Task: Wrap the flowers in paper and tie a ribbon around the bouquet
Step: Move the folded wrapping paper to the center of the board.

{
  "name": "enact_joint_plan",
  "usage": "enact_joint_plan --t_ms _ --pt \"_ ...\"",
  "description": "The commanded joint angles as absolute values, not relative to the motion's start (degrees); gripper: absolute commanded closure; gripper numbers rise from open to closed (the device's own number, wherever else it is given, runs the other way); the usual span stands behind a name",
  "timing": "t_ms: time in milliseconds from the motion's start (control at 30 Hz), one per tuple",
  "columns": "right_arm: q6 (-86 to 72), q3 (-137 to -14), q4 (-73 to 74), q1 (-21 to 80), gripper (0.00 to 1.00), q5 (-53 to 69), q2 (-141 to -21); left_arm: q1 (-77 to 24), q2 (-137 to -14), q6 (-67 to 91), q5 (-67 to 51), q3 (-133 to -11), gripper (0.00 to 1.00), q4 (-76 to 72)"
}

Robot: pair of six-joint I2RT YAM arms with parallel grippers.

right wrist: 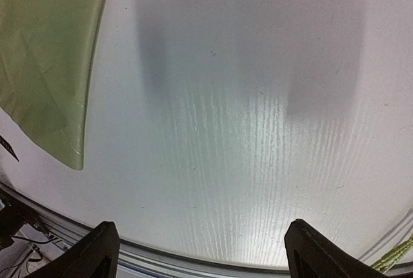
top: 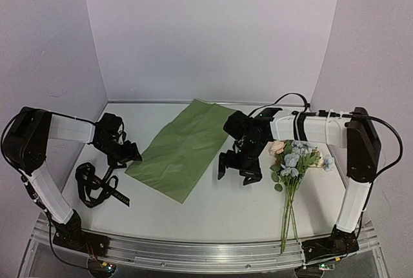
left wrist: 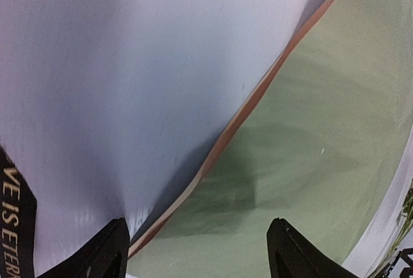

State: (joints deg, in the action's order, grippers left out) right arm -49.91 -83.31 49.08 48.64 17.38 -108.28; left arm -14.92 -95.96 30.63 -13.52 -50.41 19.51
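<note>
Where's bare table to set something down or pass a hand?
Free: near-centre table, between the paper and the flowers, in front of the right fingers; far-left corner behind the left fingers. Crowded: ribbon, left fingers and paper edge bunch at left; right fingers sit close beside the flowers.

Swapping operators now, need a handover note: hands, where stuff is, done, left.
Left hand: open, empty, above the left edge of the paper.
Right hand: open, empty, above bare table between paper and flowers.
Paper is spread mid-table, green side up.
Flowers lie loose on the right, ribbon heaped on the left.
Done: nothing wrapped or tied. Left: wrap, then tie.
</note>
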Motion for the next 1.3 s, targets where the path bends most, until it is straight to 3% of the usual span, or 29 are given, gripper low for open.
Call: enact_joint_plan --t_ms 0,367,733,833,967,1267 --pt "-51.5 -86.7 47.0 49.1 0.09 18.0 -110.8 -14.6 -98.8 27.9 -14.7 -55.8 0.25 17.9" --pt "-52.5 -88.6 45.6 49.1 0.11 18.8 -115.3 -17.5 -95.8 31.0 -20.3 -51.5 0.44 17.6" --pt "-50.1 -80.9 44.4 50.9 0.13 17.6 -110.7 -31.5 -84.5 44.3 -22.3 -40.4 0.61 11.4" --pt "-42.2 -80.7 48.0 52.8 0.12 13.3 -108.8 -31.8 -81.5 44.3 -19.1 -41.0 0.59 14.3" --pt "-30.3 -81.6 51.9 55.2 0.10 7.2 -107.1 -30.8 -81.0 41.4 -14.2 -45.6 0.49 19.5" --pt "-0.3 -86.5 49.8 65.5 0.07 -7.2 -111.9 -22.0 -90.9 35.7 -20.1 -53.9 0.39 17.2"
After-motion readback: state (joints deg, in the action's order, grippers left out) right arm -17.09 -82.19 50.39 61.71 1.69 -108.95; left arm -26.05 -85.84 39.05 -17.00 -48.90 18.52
